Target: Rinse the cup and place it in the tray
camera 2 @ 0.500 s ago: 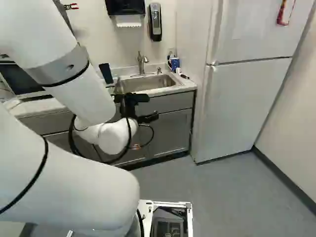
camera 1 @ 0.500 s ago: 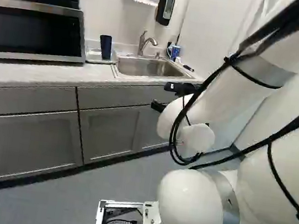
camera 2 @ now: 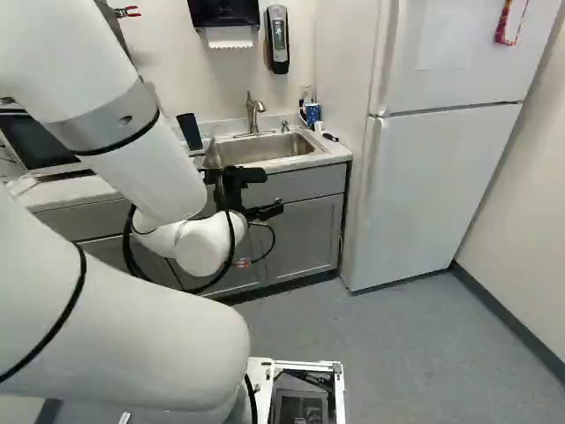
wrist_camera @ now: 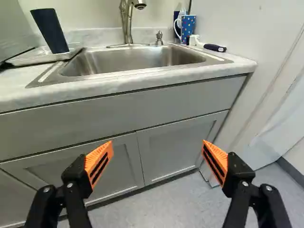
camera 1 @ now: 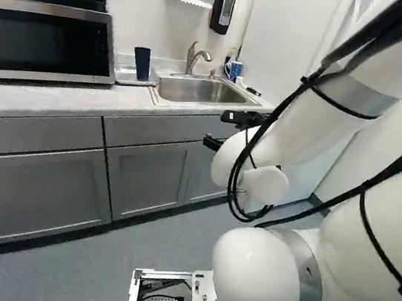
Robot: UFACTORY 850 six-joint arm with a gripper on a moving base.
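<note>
cup [wrist_camera: 50, 31]: dark blue, plain, wider at mouth; stood upright on tray
tray [wrist_camera: 34, 59]: shallow, set between microwave [camera 1: 47, 43] and sink [wrist_camera: 123, 59]
cup from claw: placed ahead, higher, off to one side
claw [camera 2: 274, 191]: released, fingers spread wide before cabinets [wrist_camera: 166, 147], below counter level
in the way: counter front between claw and cup; cup itself in full view
around: faucet [wrist_camera: 126, 23] behind sink; patterned blue mug [wrist_camera: 188, 24] at sink's far corner
</note>
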